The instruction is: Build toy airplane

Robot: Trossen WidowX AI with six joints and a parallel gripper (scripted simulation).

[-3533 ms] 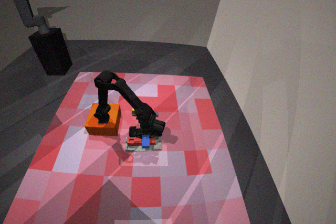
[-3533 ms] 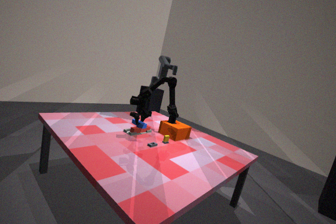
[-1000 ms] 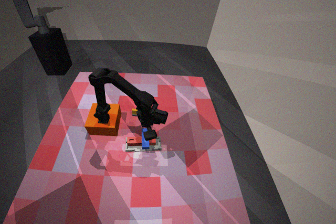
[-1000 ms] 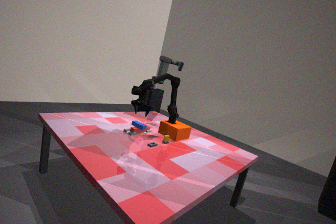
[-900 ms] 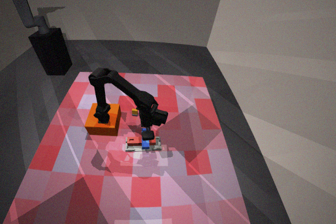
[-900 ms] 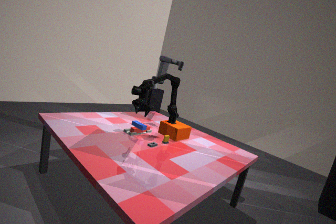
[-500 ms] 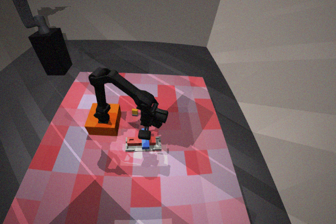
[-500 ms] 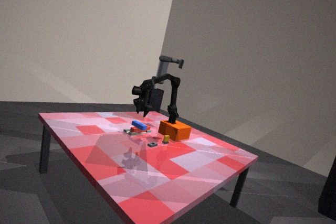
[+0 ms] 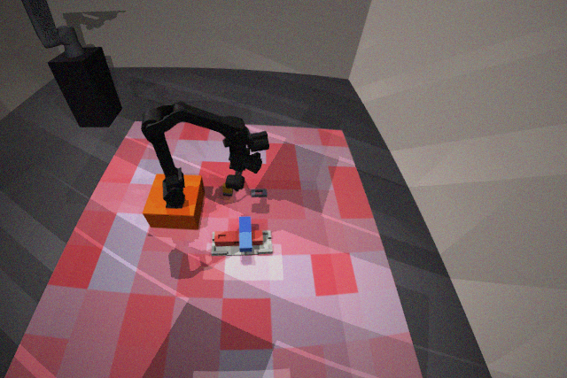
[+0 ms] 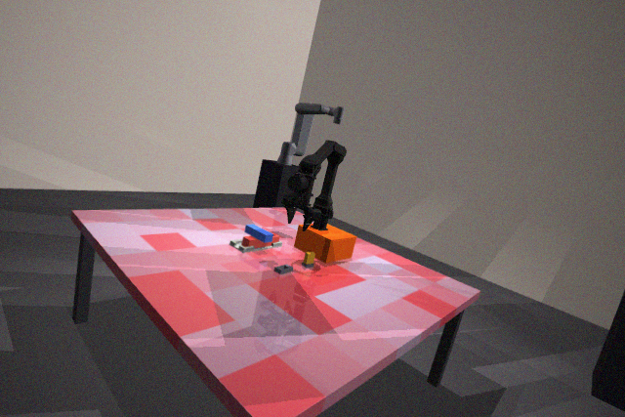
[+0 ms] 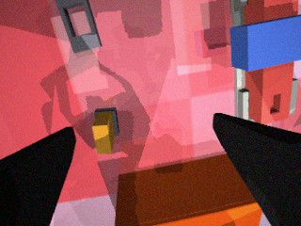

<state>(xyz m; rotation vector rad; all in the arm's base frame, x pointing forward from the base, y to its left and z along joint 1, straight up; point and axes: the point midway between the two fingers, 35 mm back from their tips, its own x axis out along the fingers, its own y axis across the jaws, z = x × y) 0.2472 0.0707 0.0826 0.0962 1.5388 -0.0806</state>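
Tail fin below wide-open gripper, left of centre.

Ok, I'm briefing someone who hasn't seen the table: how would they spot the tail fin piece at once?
Start at the orange base block under the arm. Just beside it on the table top, below the open gripper, stands a small yellow block, the tail fin. It is the only yellow thing; the flat grey frame nearby is hollow and lower.

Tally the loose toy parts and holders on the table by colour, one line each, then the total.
Red: 1, the fuselage
Blue: 1, the wing
Yellow: 1, the tail fin
Pale grey: 1, the jig
Dark grey: 2, empty frame, holder by the fin
Total: 6
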